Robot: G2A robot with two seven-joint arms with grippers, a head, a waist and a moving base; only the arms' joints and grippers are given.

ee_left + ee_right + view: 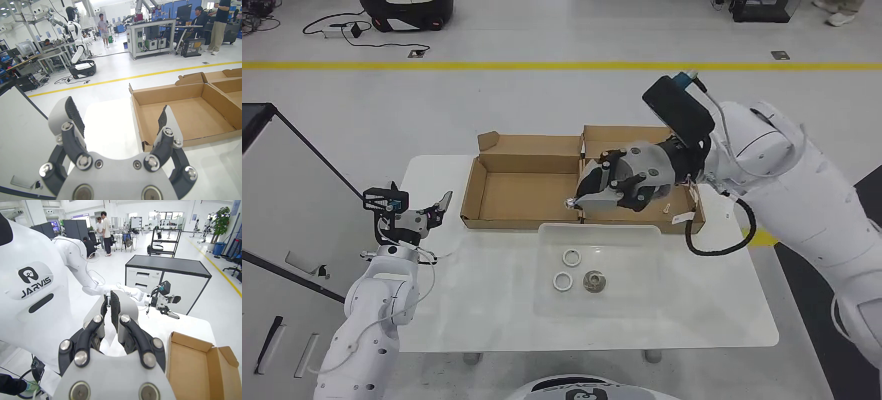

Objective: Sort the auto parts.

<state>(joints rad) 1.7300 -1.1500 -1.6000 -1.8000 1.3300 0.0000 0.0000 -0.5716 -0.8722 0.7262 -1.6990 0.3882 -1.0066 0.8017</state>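
Hovering over the left edge of the smooth white table [492,300], the left gripper [117,103] has its two fingers spread wide, their ribbed black pads [74,115] facing each other with nothing between them. A stretch of plain tabletop lies between it and the left cardboard box [522,195], a shallow rectangle of brown corrugated board with low upright walls and a folded-back flap along its far side. Set right against it stands the right cardboard box [632,137], of the same make. The right gripper [109,303] hangs above that second box near the shared wall, its pads pinched together on a small threaded metal part [108,298], a short silvery cylinder held at the very fingertips. Nearer the robot, just in front of the boxes, sits a clear plastic tray [642,236] with rounded corners and a low rim. In its left half lie two white rings [568,257], one behind the other, and a round grey metal piece [594,282] just beside the nearer ring. The tray's right half and the table's right end show plain white surface.
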